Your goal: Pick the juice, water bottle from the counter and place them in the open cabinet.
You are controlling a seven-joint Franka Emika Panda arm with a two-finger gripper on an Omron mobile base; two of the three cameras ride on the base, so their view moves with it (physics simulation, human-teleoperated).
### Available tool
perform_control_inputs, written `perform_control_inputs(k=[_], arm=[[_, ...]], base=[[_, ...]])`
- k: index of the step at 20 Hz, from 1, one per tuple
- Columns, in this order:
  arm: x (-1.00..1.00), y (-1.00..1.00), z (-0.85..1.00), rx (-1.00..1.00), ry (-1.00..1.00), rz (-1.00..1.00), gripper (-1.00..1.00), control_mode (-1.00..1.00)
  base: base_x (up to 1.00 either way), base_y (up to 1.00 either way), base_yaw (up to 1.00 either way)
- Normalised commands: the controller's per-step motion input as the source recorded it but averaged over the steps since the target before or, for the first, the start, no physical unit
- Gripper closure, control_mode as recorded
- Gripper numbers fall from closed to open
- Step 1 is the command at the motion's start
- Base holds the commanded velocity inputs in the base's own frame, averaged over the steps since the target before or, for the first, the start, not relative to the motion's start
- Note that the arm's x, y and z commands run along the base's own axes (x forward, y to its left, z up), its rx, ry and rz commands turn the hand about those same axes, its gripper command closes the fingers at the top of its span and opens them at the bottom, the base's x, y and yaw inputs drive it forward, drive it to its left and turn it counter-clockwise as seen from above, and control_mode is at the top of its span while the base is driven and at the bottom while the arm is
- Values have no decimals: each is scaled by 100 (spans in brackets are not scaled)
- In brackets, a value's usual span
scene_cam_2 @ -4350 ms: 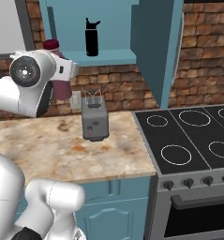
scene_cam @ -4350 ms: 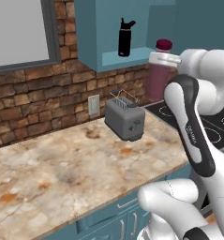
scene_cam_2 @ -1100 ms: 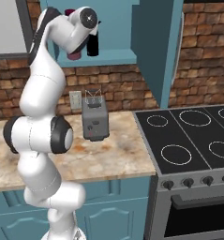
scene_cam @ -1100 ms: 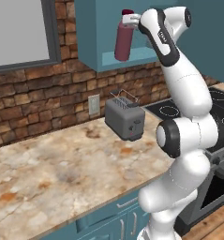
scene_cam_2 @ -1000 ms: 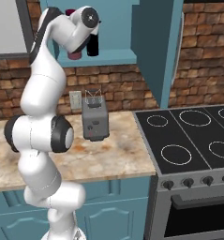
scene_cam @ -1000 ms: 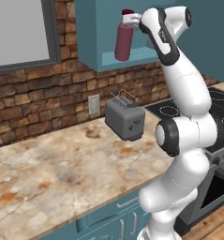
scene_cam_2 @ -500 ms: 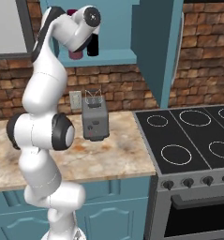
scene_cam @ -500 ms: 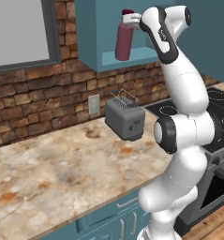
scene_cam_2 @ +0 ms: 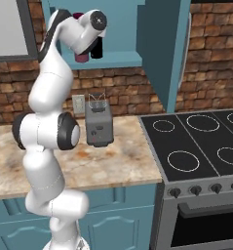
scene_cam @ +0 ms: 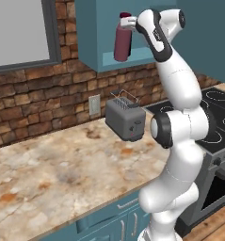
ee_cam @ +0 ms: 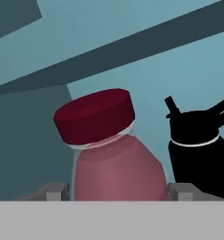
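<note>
The juice (scene_cam: pixel 122 43), a maroon bottle with a round maroon cap, hangs slightly tilted at the mouth of the open cabinet (scene_cam: pixel 91 37), level with its shelf. My gripper (scene_cam: pixel 127 21) is shut on it near the top. In the hand view the juice (ee_cam: pixel 114 161) sits between the two fingertips (ee_cam: pixel 52 191), with my gripper (ee_cam: pixel 115 192) closed around its body. The black water bottle (ee_cam: pixel 198 159) stands upright inside the cabinet just beside the juice. From the right base, the water bottle (scene_cam_2: pixel 97 50) shows on the shelf behind my hand, next to the juice (scene_cam_2: pixel 80 57). The counter (scene_cam: pixel 62 174) lies far below.
A grey toaster (scene_cam: pixel 126 120) stands on the counter under the cabinet, against the brick wall. A black stove (scene_cam_2: pixel 201 141) adjoins the counter on the right. A tall teal cabinet side (scene_cam_2: pixel 164 53) juts out right of the shelf. A window (scene_cam: pixel 20 33) is at the upper left.
Since the earliest frames the arm has lifted the juice from near the stove up to the cabinet opening. Over the last second it has hardly moved.
</note>
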Motion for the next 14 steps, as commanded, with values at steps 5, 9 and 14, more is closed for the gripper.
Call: perform_control_inputs(k=[5, 9, 14], arm=[[28, 2, -3, 0, 0, 0, 100, -100], [16, 10, 0, 0, 0, 0, 100, -100], [15, 14, -1, 0, 0, -1, 100, -100]], base=[[0, 0, 0], [0, 0, 0], [0, 0, 0]])
